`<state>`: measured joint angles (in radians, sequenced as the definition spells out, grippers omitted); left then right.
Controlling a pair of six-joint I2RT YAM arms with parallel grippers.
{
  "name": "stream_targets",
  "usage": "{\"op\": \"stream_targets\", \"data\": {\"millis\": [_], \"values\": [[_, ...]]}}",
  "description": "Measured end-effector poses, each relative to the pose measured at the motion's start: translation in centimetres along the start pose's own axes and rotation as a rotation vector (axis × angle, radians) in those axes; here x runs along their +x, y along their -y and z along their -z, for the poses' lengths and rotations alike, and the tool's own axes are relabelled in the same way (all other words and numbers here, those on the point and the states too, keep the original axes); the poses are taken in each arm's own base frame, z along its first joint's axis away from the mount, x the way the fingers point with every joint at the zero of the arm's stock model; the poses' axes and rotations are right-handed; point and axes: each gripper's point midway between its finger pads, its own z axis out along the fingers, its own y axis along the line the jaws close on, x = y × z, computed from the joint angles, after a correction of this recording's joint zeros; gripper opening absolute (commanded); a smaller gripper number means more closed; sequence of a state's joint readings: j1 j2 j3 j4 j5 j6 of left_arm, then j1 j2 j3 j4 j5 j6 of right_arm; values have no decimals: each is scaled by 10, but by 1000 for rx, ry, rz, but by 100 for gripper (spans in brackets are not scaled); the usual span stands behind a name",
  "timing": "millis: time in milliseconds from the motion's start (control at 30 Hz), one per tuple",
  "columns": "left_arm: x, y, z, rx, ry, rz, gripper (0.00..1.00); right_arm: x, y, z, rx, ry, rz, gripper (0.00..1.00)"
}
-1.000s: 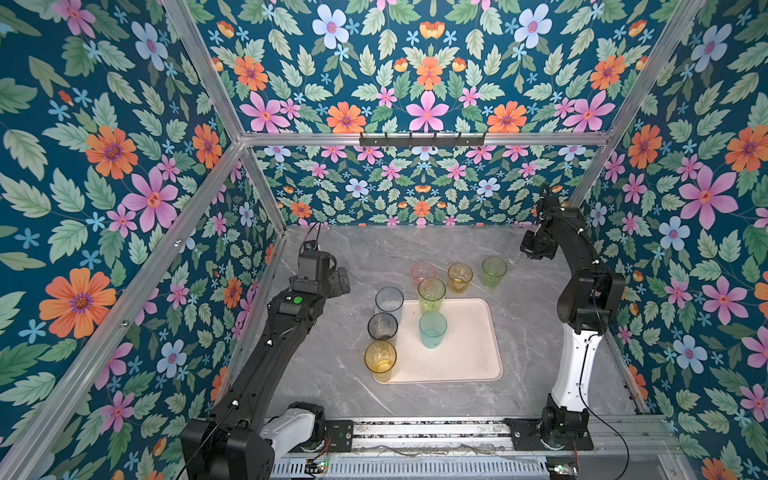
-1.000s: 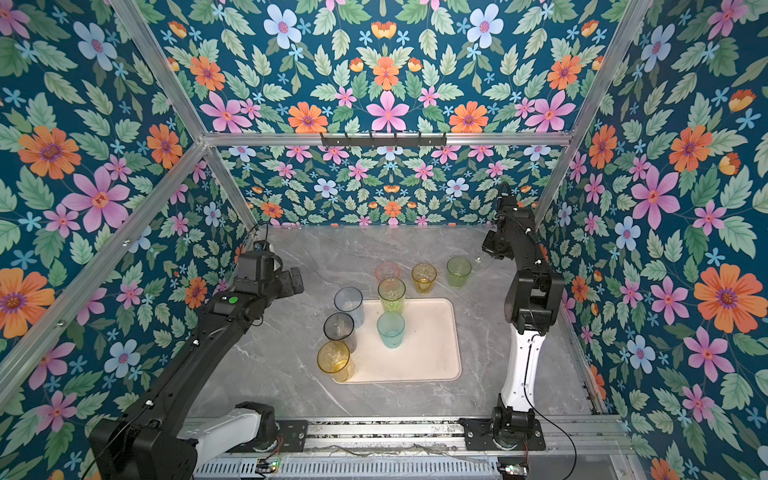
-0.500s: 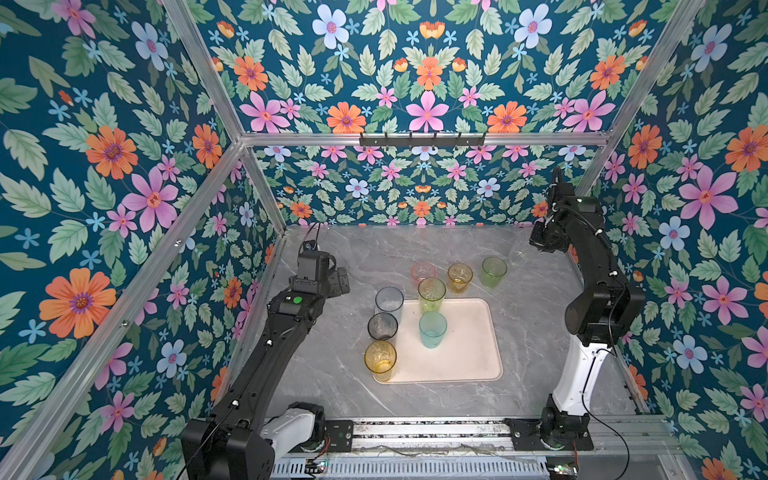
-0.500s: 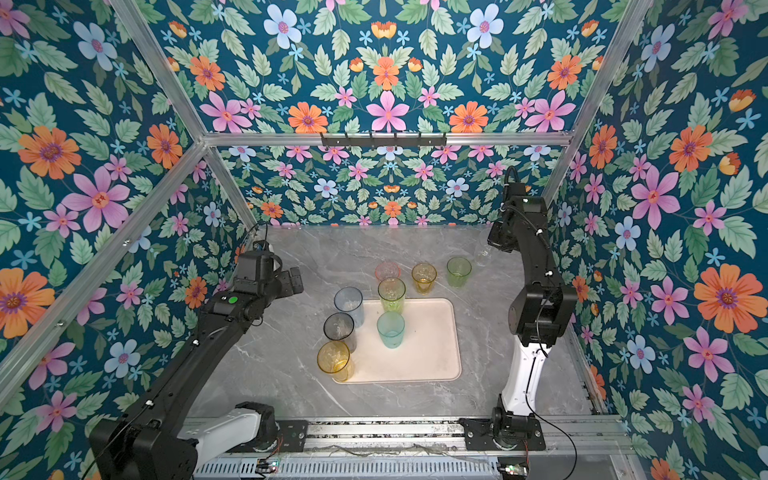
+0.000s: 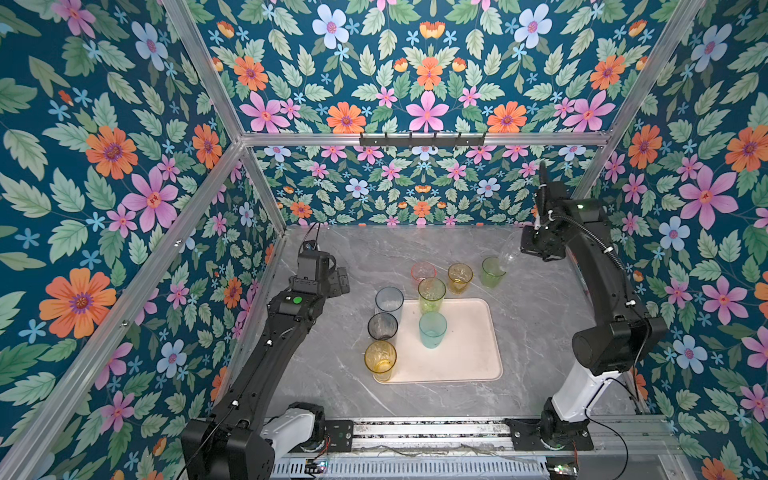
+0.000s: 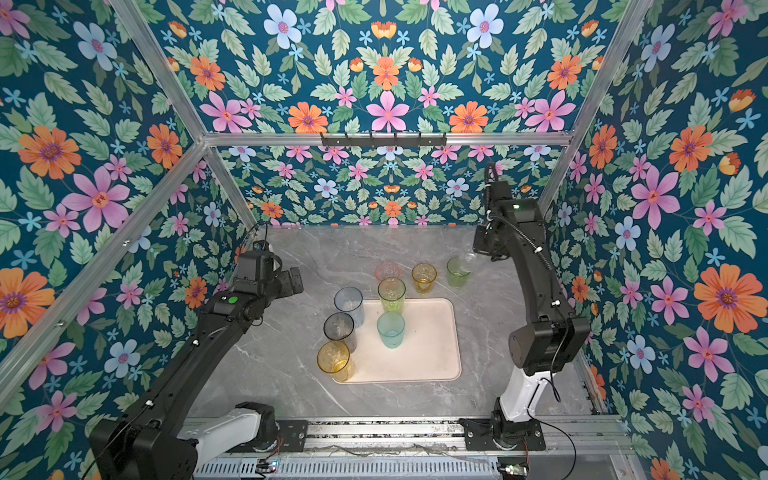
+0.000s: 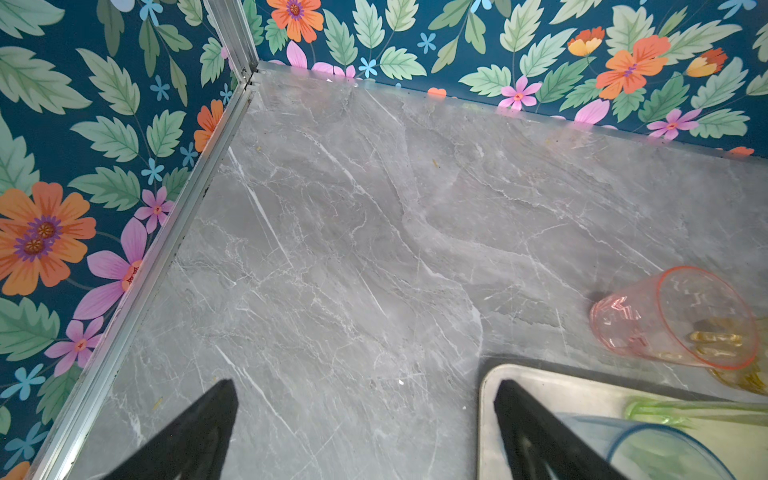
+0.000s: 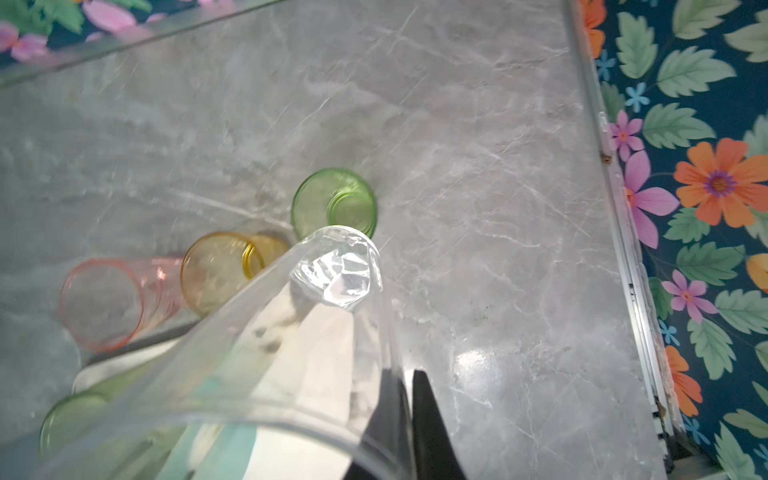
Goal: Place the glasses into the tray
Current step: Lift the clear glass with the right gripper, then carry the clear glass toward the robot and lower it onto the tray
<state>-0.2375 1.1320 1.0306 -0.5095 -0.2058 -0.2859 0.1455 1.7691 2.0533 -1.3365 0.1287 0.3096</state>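
The pale pink-beige tray (image 5: 465, 357) (image 6: 428, 353) lies mid-table. A teal glass (image 5: 432, 330) and a tall yellow-green glass (image 5: 431, 293) stand on it. Pale blue (image 5: 389, 301), grey (image 5: 382, 326) and tall amber (image 5: 380, 359) glasses line its left edge. Behind it stand pink (image 5: 423, 272), short amber (image 5: 459, 277) and short green (image 5: 493, 272) glasses. My right gripper (image 8: 409, 374) (image 5: 521, 249) is shut on the rim of a clear glass (image 8: 332, 291) (image 5: 509, 249), held tilted above the green one. My left gripper (image 7: 365, 390) (image 5: 343, 282) hangs open and empty left of the tray.
Floral walls with aluminium frame rails (image 5: 257, 232) close in the grey marble table (image 5: 540, 332) on three sides. Bare tabletop lies at the back left (image 7: 332, 228) and right of the tray. A metal rail (image 5: 415, 432) runs along the front edge.
The right arm's elbow has sunk lower and toward the front while its wrist stays near the back right with the clear glass. The left arm has not moved.
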Motion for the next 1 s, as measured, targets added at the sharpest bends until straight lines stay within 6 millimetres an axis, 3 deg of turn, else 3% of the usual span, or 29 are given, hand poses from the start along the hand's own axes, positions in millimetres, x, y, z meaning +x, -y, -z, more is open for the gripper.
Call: {"op": "stream_targets", "data": {"millis": [533,1000], "values": [[2,0,-3,-2,-10,-2,99,103,-71,8,-46,-127,234,0],[3,1,-4,0,-16,-3,99,178,-98,-15,-11,-224,289,0]]}}
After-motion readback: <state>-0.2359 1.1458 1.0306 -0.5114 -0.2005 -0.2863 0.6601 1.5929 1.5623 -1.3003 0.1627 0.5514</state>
